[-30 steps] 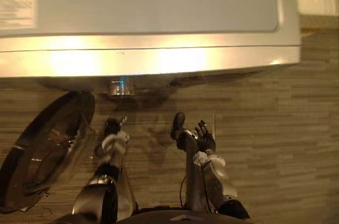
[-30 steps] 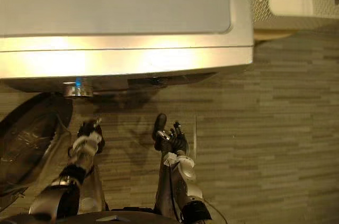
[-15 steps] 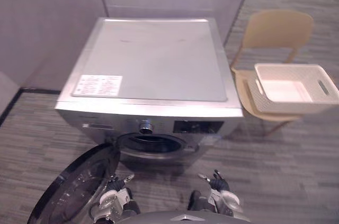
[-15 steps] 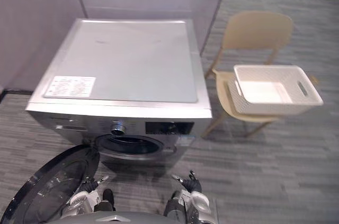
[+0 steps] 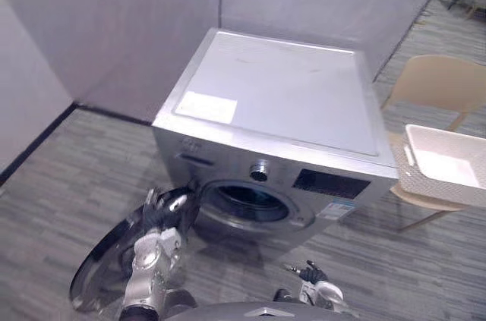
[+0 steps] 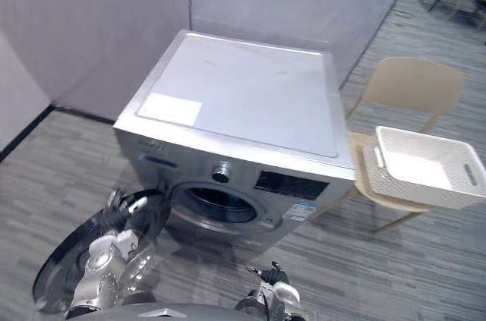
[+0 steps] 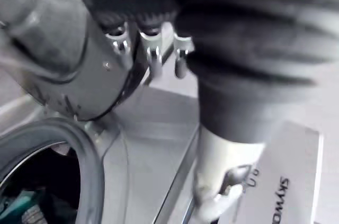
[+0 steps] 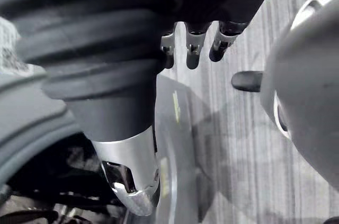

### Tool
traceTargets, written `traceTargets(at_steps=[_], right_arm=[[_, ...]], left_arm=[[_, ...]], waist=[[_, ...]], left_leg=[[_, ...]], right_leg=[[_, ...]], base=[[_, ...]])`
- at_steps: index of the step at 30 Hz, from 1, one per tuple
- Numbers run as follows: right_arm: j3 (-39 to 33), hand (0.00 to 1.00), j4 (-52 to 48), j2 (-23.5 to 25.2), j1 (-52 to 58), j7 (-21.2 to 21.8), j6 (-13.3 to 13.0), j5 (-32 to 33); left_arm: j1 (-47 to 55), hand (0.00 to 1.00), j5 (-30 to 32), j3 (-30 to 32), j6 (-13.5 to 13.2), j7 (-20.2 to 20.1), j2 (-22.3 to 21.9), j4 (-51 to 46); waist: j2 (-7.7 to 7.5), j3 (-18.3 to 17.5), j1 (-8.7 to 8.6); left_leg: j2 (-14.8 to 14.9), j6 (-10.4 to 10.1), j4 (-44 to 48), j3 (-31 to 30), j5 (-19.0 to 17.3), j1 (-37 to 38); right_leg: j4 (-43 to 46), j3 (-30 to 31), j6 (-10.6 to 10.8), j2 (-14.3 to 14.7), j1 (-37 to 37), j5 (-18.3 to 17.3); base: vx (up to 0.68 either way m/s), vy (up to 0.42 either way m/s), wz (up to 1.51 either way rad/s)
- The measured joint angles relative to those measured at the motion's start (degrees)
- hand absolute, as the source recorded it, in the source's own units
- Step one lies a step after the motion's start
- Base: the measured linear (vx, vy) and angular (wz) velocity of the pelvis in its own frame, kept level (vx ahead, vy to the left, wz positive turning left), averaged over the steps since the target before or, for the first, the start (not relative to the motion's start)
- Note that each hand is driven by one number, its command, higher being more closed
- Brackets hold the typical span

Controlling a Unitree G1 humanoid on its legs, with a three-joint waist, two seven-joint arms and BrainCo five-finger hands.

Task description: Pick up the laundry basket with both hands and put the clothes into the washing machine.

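Basket (image 6: 414, 188) sat on the chair (image 6: 414, 82), to the right of the washer (image 6: 243, 93) and well apart from both hands. It looked empty inside, as far as could be seen. Its near wall hid part of the bottom, so a small thing might have lain there.

The washer's door (image 6: 53, 279) hung open, low on the left side. The drum (image 5: 247, 203) was dark in the two eye views. In the left wrist view a teal bit (image 7: 13, 203) showed deep in the drum. It might have been clothes, but it was too small and dim to be sure.

The left hand (image 5: 163, 211) was up, just beside the top edge of the door. Its fingers were loose and spread, and it held nothing. Whether it touched the door could not be told. The right hand (image 5: 313, 279) was down low in front of the washer. Its fingers were loose too, and it also held nothing.

My guess was this. If the teal bit was clothes, then the loading was likely done, and the only thing left would be to shut the door. If it was not clothes, then the whole job was left: reach the basket, lift it with both hands, and bring it to the drum.
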Motion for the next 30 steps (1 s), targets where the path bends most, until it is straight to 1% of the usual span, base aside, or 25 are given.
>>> traceTargets(at_steps=[2, 3, 4, 5, 6, 9, 10, 11, 12, 13, 14, 15, 16, 17, 18, 19, 20, 21, 22, 23, 24, 25, 26, 28, 30], right_arm=[[0.39, 0.0, 0.62, 0.08, -0.02, 0.1, -0.13, -0.04], [2.43, 0.0, 1.86, 0.63, -0.93, 0.15, -0.14, -0.05], [2.65, 0.0, 1.94, 0.94, -0.89, 0.34, -0.14, -0.05], [3.45, 0.0, 1.82, 1.32, -0.65, 0.34, -0.22, -0.06], [4.15, 0.0, 1.73, 1.14, -0.57, 0.39, -0.38, -0.1], [4.58, 0.0, 1.71, 0.52, -0.58, 0.64, -0.43, -0.16], [4.57, 0.0, 1.52, 0.42, -0.58, 1.43, -0.44, -0.83], [4.49, 0.0, 1.41, 0.28, -0.46, 2.16, -0.44, -2.54], [4.37, 0.0, 1.41, 0.24, -0.15, 2.3, -0.42, -2.99], [3.86, 0.0, 1.34, 0.16, 0.21, 2.3, -0.39, -4.0], [3.27, 0.0, 1.24, 0.01, 0.9, 2.3, -0.3, -4.44], [3.2, 0.0, 1.23, 0.18, 1.97, 2.27, -0.23, -4.46], [1.32, 0.0, -0.81, -0.3, 3.28, 2.29, -0.13, -4.18], [0.92, 0.0, -2.22, -0.29, 3.73, 2.18, -0.23, -4.16], [1.28, 0.0, -4.91, 0.33, 5.26, 2.28, -0.24, -4.15], [1.64, 0.0, -6.16, 1.96, 7.62, 2.62, -0.49, -4.01], [1.44, 0.0, -6.83, 3.27, 8.11, 2.73, -0.47, -3.59], [1.11, 0.0, -7.14, 3.45, 8.31, 2.73, -0.58, -3.48], [0.81, 0.0, -7.08, 3.5, 8.38, 2.77, -0.71, -3.37], [0.7, 0.0, -6.85, 3.43, 8.43, 2.78, -0.67, -3.37], [0.82, 0.0, -6.67, 3.45, 9.05, 2.77, -0.57, -3.39], [1.01, 0.0, -6.64, 3.24, 8.64, 2.77, -0.53, -3.4], [1.08, 0.0, -6.58, 2.94, 8.15, 2.77, -0.45, -3.4], [1.26, 0.0, -6.43, 2.0, 6.63, 2.67, -0.17, -3.51], [2.3, 0.0, -6.52, 2.03, 6.62, 2.61, -0.17, -3.51]], left_arm=[[-0.2, 0.0, 0.1, -1.09, -1.87, -0.59, -0.02, -8.85], [-1.26, 0.0, 0.38, -1.06, -5.04, -1.12, 0.62, -15.37], [-1.33, 0.0, 0.95, -0.55, -6.13, -1.02, 1.05, -17.0], [-1.25, 0.0, 1.74, 0.11, -7.54, -0.9, 1.56, -18.48], [-1.09, 0.0, 3.37, 0.05, -8.17, -0.78, 2.09, -19.84], [-0.49, 0.0, 9.1, -0.14, -9.27, 0.43, 1.93, -20.66], [0.04, 0.0, 10.9, 0.01, -9.24, 0.64, 1.93, -19.96], [0.78, 0.0, 13.01, 0.39, -9.04, 0.92, 1.91, -18.99], [1.21, 0.0, 13.91, 0.85, -8.78, 1.15, 1.86, -18.61], [2.02, 0.0, 14.89, 2.66, -8.28, 1.51, 1.3, -17.19], [2.79, 0.0, 14.98, 4.72, -7.42, 1.76, 0.55, -15.74], [3.19, 0.0, 14.98, 5.43, -7.12, 1.9, 0.46, -15.0], [4.75, 0.0, 15.36, 6.8, -5.81, 2.26, -0.62, -13.93], [5.16, 0.0, 15.44, 7.67, -5.54, 2.79, -0.88, -13.52], [5.49, 0.0, 15.46, 8.8, -4.78, 3.34, -0.75, -12.96], [6.09, 0.0, 15.49, 8.84, -4.21, 4.07, -0.2, -12.84], [6.3, 0.0, 15.49, 8.85, -3.41, 4.13, -0.07, -12.39], [6.3, 0.0, 15.52, 8.87, -3.03, 4.12, -0.12, -12.01], [6.29, 0.0, 15.64, 8.99, -2.47, 4.12, -0.36, -10.93], [6.42, 0.0, 15.76, 9.31, -2.2, 4.11, -0.88, -10.56], [6.24, 0.0, 16.12, 10.97, -2.13, 4.19, -2.15, -9.32], [5.71, 0.0, 16.06, 11.42, -2.08, 4.3, -2.67, -7.92], [5.5, 0.0, 16.02, 11.49, -1.92, 4.45, -2.67, -6.53], [5.99, 0.0, 15.75, 11.52, -1.69, 5.03, -2.74, -5.4], [6.04, 0.0, 15.21, 13.34, -2.07, 5.63, -2.73, -4.98]], waist=[[0.24, -0.15, 0.0], [-0.69, -0.16, 0.6], [-0.68, -0.21, 0.84], [-0.76, -0.44, 0.82], [-2.0, -1.61, 0.79], [-1.82, -2.39, 0.61], [-2.08, -2.24, 0.5], [-2.78, -1.96, 0.46], [-3.08, -1.72, 0.5], [-3.67, -1.35, 0.61], [-4.5, -0.89, 0.47], [-4.82, -0.72, 0.48], [-3.42, -0.73, 1.08], [-2.54, 0.32, 1.1], [-4.49, 0.01, 0.91], [-6.46, -1.05, 1.61], [-7.47, -1.27, 2.1], [-7.63, -1.3, 1.78], [-7.72, -1.45, 1.13], [-7.69, -2.0, 0.89], [-7.94, -3.9, 1.62], [-7.44, -4.19, 1.99], [-6.54, -4.1, 2.03], [-4.29, -4.32, 1.72], [-3.86, -4.64, 1.89]], left_leg=[[-0.27, 0.15, -5.52, 1.81, -1.41, 1.91], [-1.55, 0.68, -9.46, 3.36, -0.95, 3.26], [-2.25, 0.75, -10.72, 3.75, -0.67, 3.64], [-3.35, 0.57, -11.85, 4.23, -0.2, 3.97], [-4.67, 0.93, -14.05, 5.22, 1.4, 4.15], [-6.49, 1.96, -16.93, 6.96, 3.99, 3.07], [-6.76, 2.02, -18.02, 7.35, 4.87, 3.08], [-6.89, 2.15, -19.22, 7.86, 5.68, 3.66], [-6.87, 2.11, -19.73, 8.12, 5.93, 4.08], [-6.75, 2.17, -21.0, 8.34, 6.63, 5.07], [-6.48, 2.11, -22.02, 8.1, 7.13, 5.71], [-6.49, 2.06, -22.12, 7.99, 7.36, 6.14], [-5.26, 4.87, -23.26, 7.58, 7.88, 7.17], [-4.65, 4.95, -23.78, 8.21, 8.02, 8.05], [-4.48, 4.81, -24.21, 8.07, 8.21, 9.22], [-4.37, 4.09, -24.78, 8.23, 7.83, 9.83], [-3.58, 3.18, -24.58, 8.16, 7.24, 10.1], [-3.28, 3.03, -24.6, 7.48, 7.3, 9.94], [-2.97, 2.64, -24.86, 5.71, 7.55, 9.4], [-2.97, 2.47, -25.42, 5.04, 8.03, 8.57], [-3.45, 3.31, -26.71, 5.62, 10.27, 7.1], [-3.41, 3.45, -26.89, 5.92, 10.86, 6.58], [-3.32, 4.13, -26.8, 6.76, 11.44, 5.86], [-3.44, 5.0, -27.15, 10.45, 12.22, 5.28], [-3.54, 5.09, -27.84, 11.7, 12.27, 6.23]], right_leg=[[0.63, -0.77, 0.04, -0.99, -0.18, 0.03], [0.29, -0.52, -0.1, -2.5, -0.51, 0.08], [-0.16, -0.21, -0.18, -3.04, -0.53, 0.04], [-0.54, 0.56, 0.42, -3.96, -0.87, -0.42], [-0.68, 1.43, 1.07, -5.36, -2.49, -0.88], [-1.62, 4.09, 1.07, -6.49, -5.77, -0.9], [-2.29, 4.15, 0.93, -6.48, -6.11, -0.81], [-2.49, 3.96, 0.13, -6.48, -6.22, -0.6], [-2.31, 3.77, -1.07, -6.49, -6.26, -0.51], [-1.34, 3.03, -3.83, -6.49, -6.44, -0.98], [0.35, 1.94, -7.95, -6.46, -6.89, -3.35], [1.29, 1.95, -10.46, -6.36, -7.22, -5.11], [5.62, 2.02, -14.63, -5.16, -7.91, -11.04], [11.87, 3.17, -13.3, -5.29, -9.1, -12.52], [20.74, 5.03, -10.96, -4.02, -9.55, -10.02], [24.91, 5.18, -9.08, -2.45, -8.98, -9.89], [26.27, 6.81, -7.49, -1.71, -9.38, -10.24], [26.76, 7.45, -7.14, -1.35, -9.39, -10.36], [24.98, 8.69, -4.95, -0.31, -8.26, -11.15], [21.06, 8.75, -2.97, 0.49, -6.7, -12.45], [12.37, 9.52, -1.68, 1.77, -4.97, -13.72], [10.11, 10.16, -1.05, 2.4, -4.83, -13.13], [8.58, 10.14, -1.16, 2.78, -4.81, -11.99], [3.89, 10.44, -1.09, 3.47, -4.08, -9.13], [0.33, 11.32, -1.14, 4.03, -2.67, -6.95]], base=[[-0.12, 0.199, 0.54], [-0.16, 0.129, 0.14], [-0.26, 0.155, -0.03], [-0.22, 0.065, -0.16], [-0.22, 0.055, -0.15], [-0.13, 0.016, -0.23], [-0.07, 0.004, -0.21], [-0.06, 0.001, -0.17], [-0.04, -0.01, -0.17], [-0.02, -0.02, -0.1], [-0.01, -0.017, -0.08], [0.03, 0.022, -0.19], [0.02, 0.039, -0.25], [0.01, 0.051, -0.16], [0.02, 0.016, 0.03], [0.05, -0.045, 0.04], [0.06, -0.075, 0.09], [0.05, -0.114, 0.33], [0.03, -0.088, 0.52], [0.08, -0.153, 0.33], [0.08, -0.13, 0.0], [0.07, -0.109, -0.17], [0.02, -0.018, -0.11], [0.0, 0.025, -0.13], [0.0, 0.041, -0.25]])
